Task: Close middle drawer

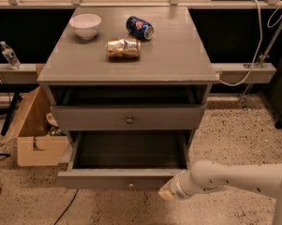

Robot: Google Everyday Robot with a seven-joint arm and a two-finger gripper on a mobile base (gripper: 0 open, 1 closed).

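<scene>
The middle drawer (117, 178) is pulled far out of the grey cabinet. Its dark inside is open to view, and a small round knob (130, 184) sits on its low front. My gripper (167, 192) is at the end of the white arm coming in from the right. It sits low, at the right end of the drawer's front and right against it or just short of it. Above, the grey drawer with the taller front and bigger knob (129, 120) stands out a little from the cabinet.
On the cabinet top (178, 64) are a white bowl (85, 25), a blue can (139, 27) on its side and a gold can (123, 48) on its side. A cardboard box (33, 135) stands on the floor to the left. A water bottle (10, 55) is on the left ledge.
</scene>
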